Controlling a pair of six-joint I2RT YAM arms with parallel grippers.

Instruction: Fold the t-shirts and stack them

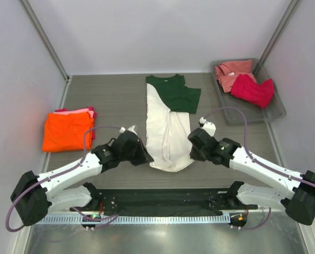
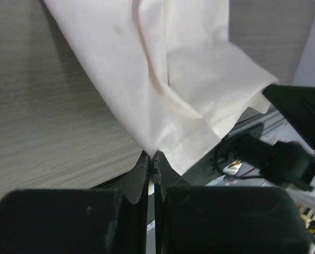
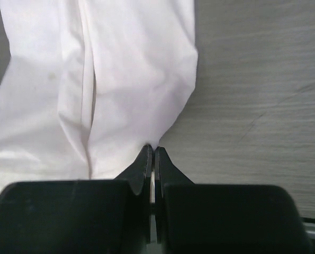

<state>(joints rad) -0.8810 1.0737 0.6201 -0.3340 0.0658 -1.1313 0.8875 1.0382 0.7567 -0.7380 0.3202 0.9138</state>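
On the grey surface [image 1: 115, 100], the cream tee [image 1: 165, 132] lies centre stage. It is drawn into a long narrow strip, with the green sleeves [image 1: 186, 98] turned in at the far end and the hem nearest the arms. The lengthwise fold looks done, the crosswise fold not yet made.

At the far right, a bin [image 1: 276, 111] holds two tees waiting in loose heaps: a crimson tee [image 1: 252, 90] and a salmon tee [image 1: 232, 71]. On the left, an orange tee [image 1: 67, 131] sits folded on top of a pink tee [image 1: 88, 111], the start of the stack. By this reckoning the job is roughly at its midpoint, with two tees stacked, one in hand and two untouched.

The overhead view gives that tally but hides the grip under the wrists. The wrist views supply it. The left fingers [image 2: 142, 180] are pressed together on the near left corner of the hem, where the cloth bunches into soft creases. The right fingers [image 3: 141, 166] are closed on the near right corner, with a long fold line running away up the cloth. Neither wrist view shows the stack or the bin.
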